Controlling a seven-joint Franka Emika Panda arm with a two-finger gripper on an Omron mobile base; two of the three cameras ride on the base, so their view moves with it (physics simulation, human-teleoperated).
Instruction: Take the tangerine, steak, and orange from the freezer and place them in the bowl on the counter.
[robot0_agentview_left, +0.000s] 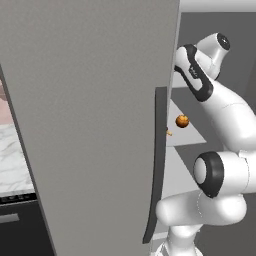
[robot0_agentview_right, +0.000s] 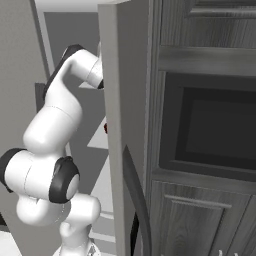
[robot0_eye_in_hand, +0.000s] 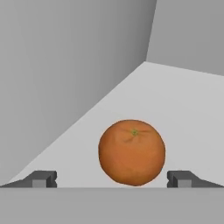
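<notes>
A round orange sits stem-up on a pale freezer shelf.

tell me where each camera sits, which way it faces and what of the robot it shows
Left base view: behind the arm's left, facing the tall matte grey freezer door; white arm at right.
Right base view: behind its right, facing dark wood-grain cabinets; arm at left.
Hand view: on the hand, facing a round orange fruit between the open gripper tips.
Both base views share the freezer.

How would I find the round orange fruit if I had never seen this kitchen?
Look inside the tall grey freezer, on a pale shelf. The orange fruit sits between the open gripper fingertips, round, with a tiny green dot on top.
</notes>
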